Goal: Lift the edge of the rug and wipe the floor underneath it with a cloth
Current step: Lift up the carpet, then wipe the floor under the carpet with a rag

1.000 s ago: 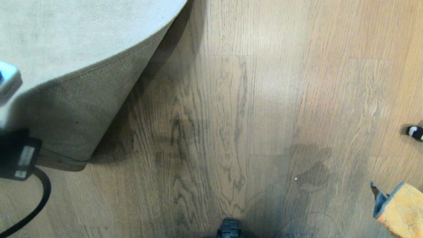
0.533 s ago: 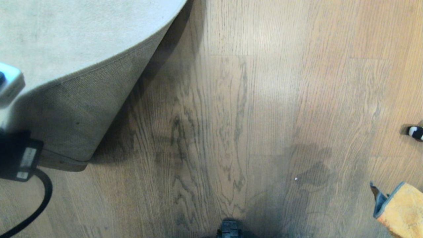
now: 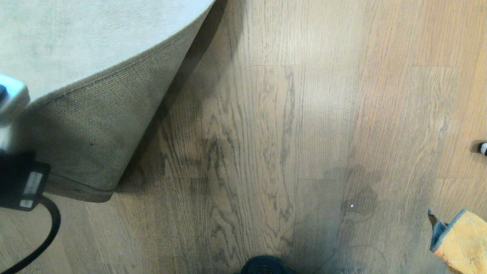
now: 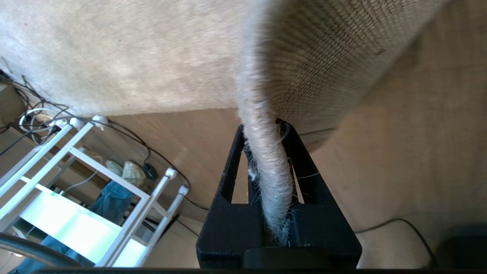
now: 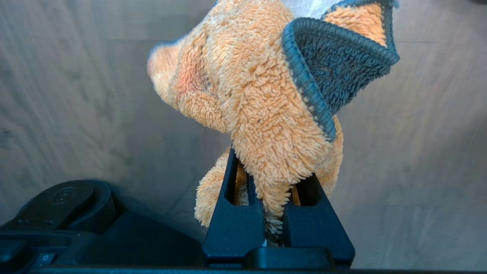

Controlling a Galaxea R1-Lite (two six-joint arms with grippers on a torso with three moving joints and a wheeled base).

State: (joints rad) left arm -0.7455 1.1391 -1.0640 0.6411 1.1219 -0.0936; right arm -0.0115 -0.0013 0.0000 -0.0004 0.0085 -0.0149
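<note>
Left gripper (image 4: 262,140): I see my fingers clamped on the rug edge (image 4: 262,160), holding it lifted with the woven backing facing out.
Floor (image 3: 266,133): bare planks lie exposed beside the raised rug.
Right gripper (image 5: 272,179): I have it clenched on the cloth (image 5: 262,99), at far right above the floor.

The cloth (image 3: 462,239) and a striped object (image 3: 483,148) are cut off by the head view's right edge
</note>
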